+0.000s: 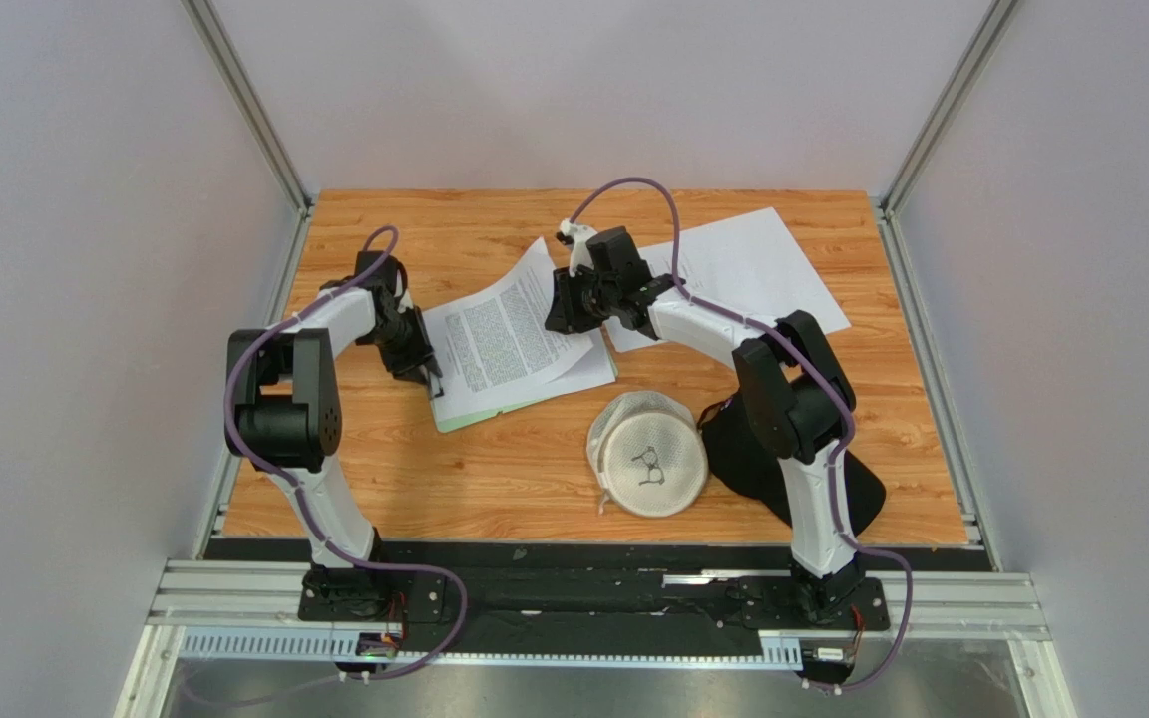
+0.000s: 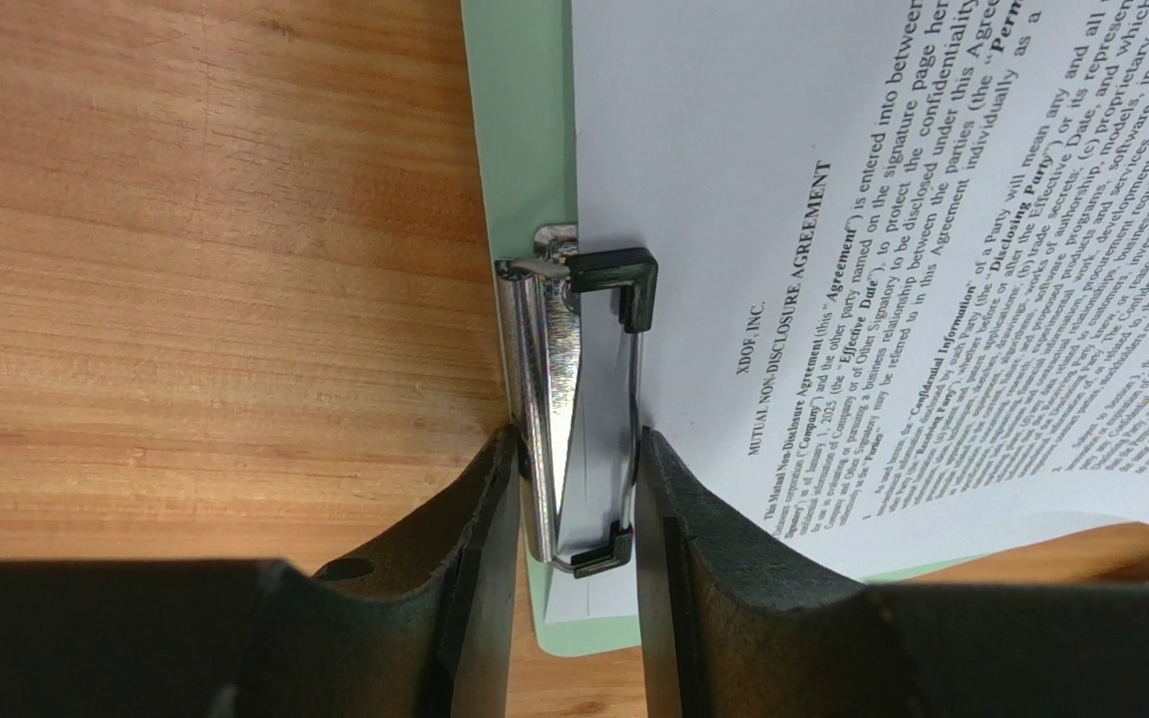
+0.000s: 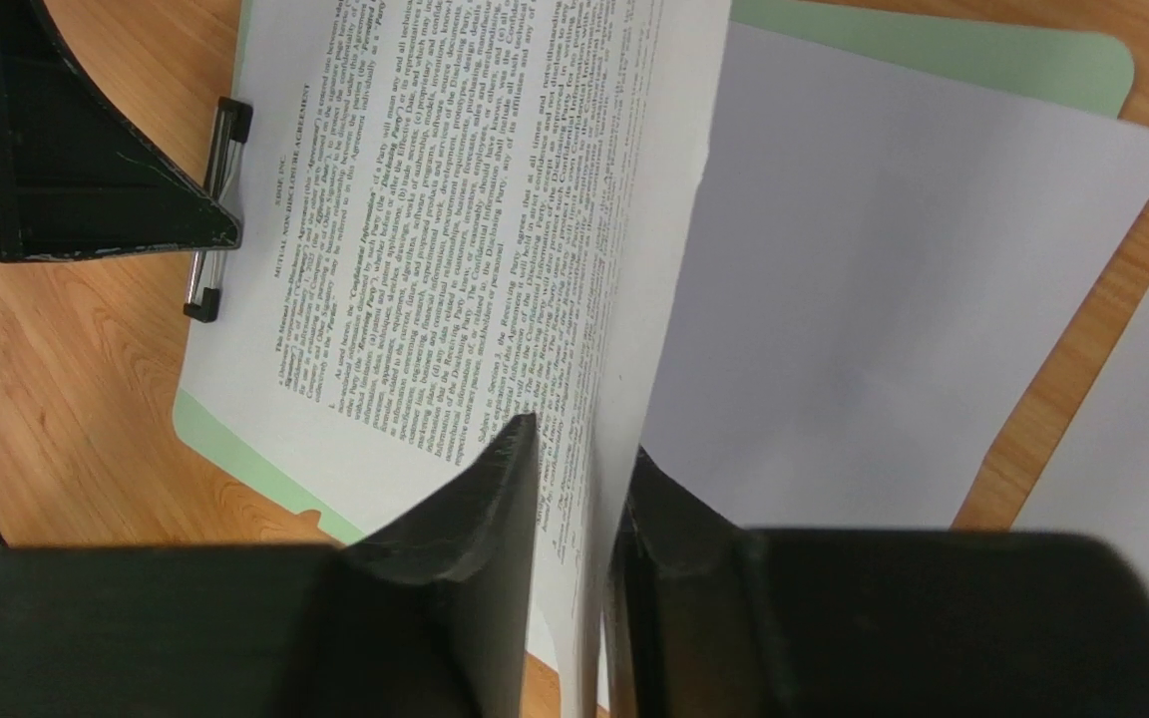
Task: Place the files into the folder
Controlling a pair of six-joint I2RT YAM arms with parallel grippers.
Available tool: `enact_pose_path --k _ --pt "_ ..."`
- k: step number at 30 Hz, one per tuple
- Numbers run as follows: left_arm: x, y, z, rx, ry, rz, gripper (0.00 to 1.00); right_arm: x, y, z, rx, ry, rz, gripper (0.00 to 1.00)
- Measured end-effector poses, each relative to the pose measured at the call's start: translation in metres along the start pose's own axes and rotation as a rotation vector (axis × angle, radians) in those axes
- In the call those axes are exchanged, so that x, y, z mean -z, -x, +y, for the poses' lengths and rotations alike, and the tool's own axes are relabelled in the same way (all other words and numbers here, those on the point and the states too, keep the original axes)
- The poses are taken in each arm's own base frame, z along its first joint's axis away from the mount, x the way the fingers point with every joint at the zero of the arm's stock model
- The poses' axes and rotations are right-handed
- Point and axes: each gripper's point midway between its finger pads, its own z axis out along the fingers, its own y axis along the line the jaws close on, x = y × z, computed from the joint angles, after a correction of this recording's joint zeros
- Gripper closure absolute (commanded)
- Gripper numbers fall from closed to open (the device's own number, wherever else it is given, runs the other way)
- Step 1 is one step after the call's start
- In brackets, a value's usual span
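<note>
Left gripper [image 2: 578, 449] clamps folder [image 2: 521, 120], right gripper [image 3: 578, 442] file [image 3: 446, 225]; wooden table [image 1: 536, 464], grey walls [image 1: 86, 225].

Ahead of my left jaws the printed sheet [image 2: 895, 225] hid most of the folder [image 2: 521, 135]; between my right jaws its edge lay hidden.

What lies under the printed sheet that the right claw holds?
Under the printed sheet, pinched by the right claw, lies a plain white sheet on the green folder, whose clip the left claw grips. Whether more sheets lie below it cannot be seen.
</note>
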Motion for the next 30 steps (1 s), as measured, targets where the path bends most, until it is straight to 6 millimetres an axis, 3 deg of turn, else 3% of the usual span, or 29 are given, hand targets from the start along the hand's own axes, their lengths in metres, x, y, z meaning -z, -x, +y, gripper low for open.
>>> enact_pose_path --k 1,2,6,8,9,10,14,16,19,22,24,27,30 --pt "0.000 0.001 0.001 0.001 0.006 0.004 0.70 0.000 -0.001 -0.001 -0.006 -0.002 0.004 0.63" --pt "0.000 0.001 0.001 0.001 0.013 0.008 0.65 0.001 -0.002 -0.003 -0.012 -0.005 0.011 0.61" --pt "0.002 0.003 0.009 -0.008 0.062 0.011 0.37 -0.002 0.000 -0.006 -0.032 -0.006 0.030 0.40" --pt "0.006 0.004 0.013 -0.021 0.091 0.012 0.25 -0.003 0.002 -0.007 -0.034 -0.007 0.035 0.35" --pt "0.009 0.007 0.015 -0.026 0.108 0.009 0.09 -0.003 0.004 -0.007 -0.035 -0.008 0.036 0.32" --pt "0.013 0.011 0.015 -0.035 0.120 0.002 0.07 -0.002 0.005 -0.008 -0.037 -0.011 0.039 0.32" --pt "0.032 0.031 0.010 -0.064 0.133 -0.047 0.06 -0.001 0.014 -0.013 -0.031 -0.029 0.035 0.26" --pt "0.045 0.036 0.008 -0.075 0.134 -0.076 0.11 0.003 0.016 -0.022 -0.023 -0.079 0.039 0.21" --pt "0.069 0.038 -0.002 -0.100 0.111 -0.130 0.24 0.013 0.014 -0.046 -0.017 -0.203 0.059 0.19" --pt "0.080 0.033 -0.031 -0.143 0.032 -0.152 0.33 0.036 0.009 -0.079 -0.039 -0.368 0.091 0.19" --pt "0.072 0.026 -0.058 -0.181 -0.028 -0.129 0.34 0.054 0.010 -0.100 -0.080 -0.451 0.097 0.20" --pt "0.043 0.014 -0.090 -0.226 -0.070 -0.060 0.33 0.085 0.013 -0.132 -0.201 -0.532 0.084 0.22" --pt "0.008 0.004 -0.103 -0.239 -0.056 0.010 0.32 0.116 0.012 -0.175 -0.323 -0.609 0.066 0.22"
